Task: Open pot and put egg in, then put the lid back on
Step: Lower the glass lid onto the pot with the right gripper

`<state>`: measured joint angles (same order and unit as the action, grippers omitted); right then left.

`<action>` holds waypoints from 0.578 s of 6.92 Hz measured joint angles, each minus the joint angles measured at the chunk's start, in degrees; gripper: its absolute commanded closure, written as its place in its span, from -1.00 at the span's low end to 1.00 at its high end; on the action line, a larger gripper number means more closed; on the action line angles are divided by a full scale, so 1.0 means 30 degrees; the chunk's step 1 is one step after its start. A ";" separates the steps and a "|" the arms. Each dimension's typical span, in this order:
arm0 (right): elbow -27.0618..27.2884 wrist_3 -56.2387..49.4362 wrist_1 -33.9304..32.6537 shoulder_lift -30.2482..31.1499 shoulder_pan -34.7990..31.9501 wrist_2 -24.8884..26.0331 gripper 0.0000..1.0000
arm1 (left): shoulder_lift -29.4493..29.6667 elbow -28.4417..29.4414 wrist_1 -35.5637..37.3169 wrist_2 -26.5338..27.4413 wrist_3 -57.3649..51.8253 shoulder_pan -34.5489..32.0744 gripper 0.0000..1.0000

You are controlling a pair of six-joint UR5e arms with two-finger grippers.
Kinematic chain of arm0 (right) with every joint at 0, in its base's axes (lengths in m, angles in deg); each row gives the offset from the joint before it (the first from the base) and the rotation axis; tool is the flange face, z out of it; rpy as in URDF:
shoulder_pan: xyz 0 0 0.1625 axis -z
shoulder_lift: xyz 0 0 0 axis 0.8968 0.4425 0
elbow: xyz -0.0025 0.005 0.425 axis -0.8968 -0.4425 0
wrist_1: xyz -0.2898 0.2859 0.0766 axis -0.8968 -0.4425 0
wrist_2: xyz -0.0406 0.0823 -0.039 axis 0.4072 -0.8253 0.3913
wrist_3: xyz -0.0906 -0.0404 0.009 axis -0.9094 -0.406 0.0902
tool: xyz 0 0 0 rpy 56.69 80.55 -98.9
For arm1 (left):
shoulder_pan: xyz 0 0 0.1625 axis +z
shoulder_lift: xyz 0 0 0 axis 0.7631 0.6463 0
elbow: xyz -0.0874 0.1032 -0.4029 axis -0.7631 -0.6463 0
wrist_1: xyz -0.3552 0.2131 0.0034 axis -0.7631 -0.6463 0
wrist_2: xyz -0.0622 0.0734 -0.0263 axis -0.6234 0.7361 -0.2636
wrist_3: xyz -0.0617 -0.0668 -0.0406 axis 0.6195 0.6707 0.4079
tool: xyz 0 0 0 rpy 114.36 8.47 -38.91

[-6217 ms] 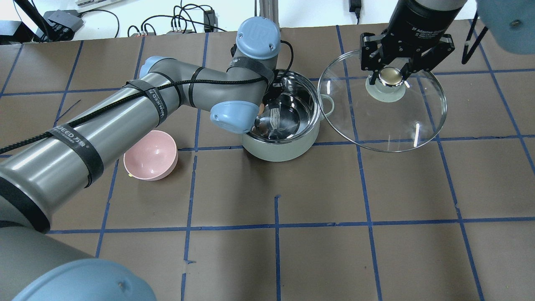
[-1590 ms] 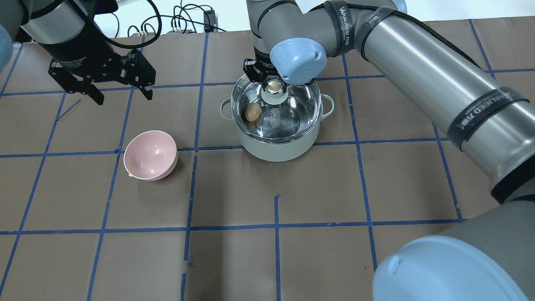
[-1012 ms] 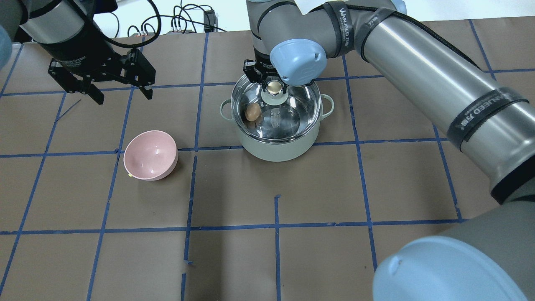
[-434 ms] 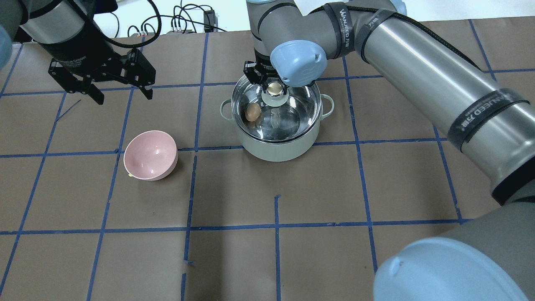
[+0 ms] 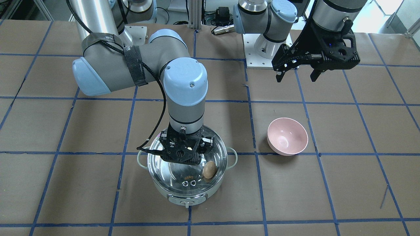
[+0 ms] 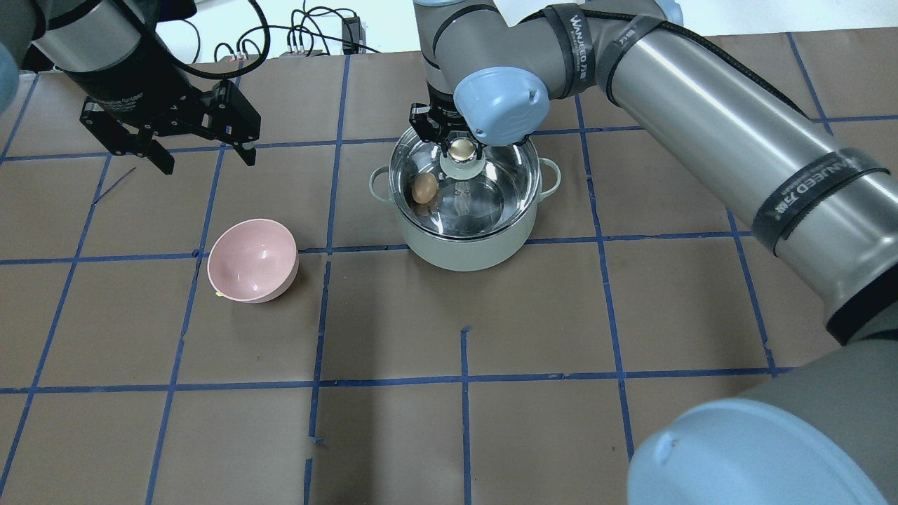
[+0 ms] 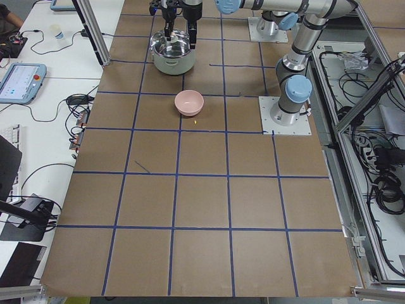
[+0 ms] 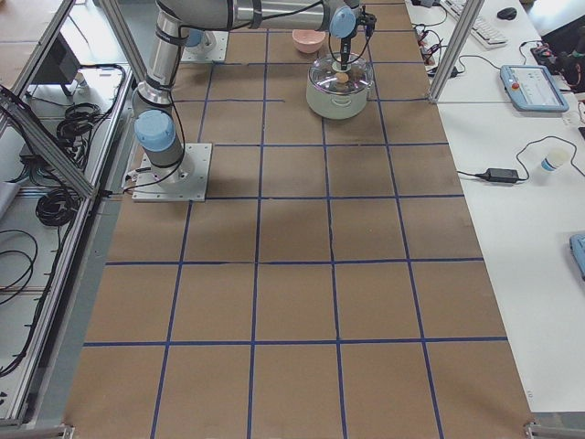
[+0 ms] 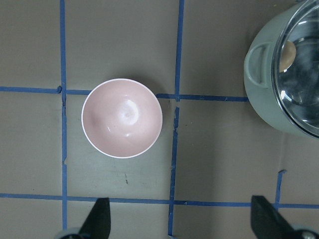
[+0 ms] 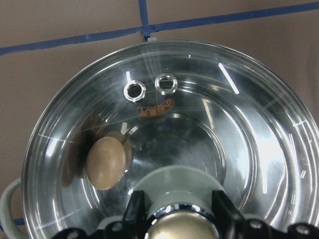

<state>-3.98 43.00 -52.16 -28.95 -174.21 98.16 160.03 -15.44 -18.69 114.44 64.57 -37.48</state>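
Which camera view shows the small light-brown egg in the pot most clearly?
The right wrist-mounted view: the small light-brown egg appears large through the clear glass lid. Overhead and front-facing views show it small; the left wrist view, near its edge; side views, barely.

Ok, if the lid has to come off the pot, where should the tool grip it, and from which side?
Take the centre knob, coming straight down from above. The lid is a smooth glass dome lying level on the pot, likely leaving little rim to pinch, while the knob stands proud at the middle. The right tool straddles it that way now.
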 measured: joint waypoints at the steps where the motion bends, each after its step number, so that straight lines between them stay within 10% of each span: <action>1: 0.0000 -0.0075 0.0034 0.0001 0.0000 -0.0003 0.89 | 0.0000 0.0005 0.0000 -0.0005 0.0012 0.0003 -1.00; 4: 0.0000 -0.0173 0.0092 -0.0005 -0.0001 -0.0025 0.88 | 0.0000 0.0006 0.0000 0.0014 0.0023 -0.0017 -1.00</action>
<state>-3.97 42.48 -51.89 -28.97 -174.21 98.09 160.03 -15.42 -18.69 114.48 64.63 -37.53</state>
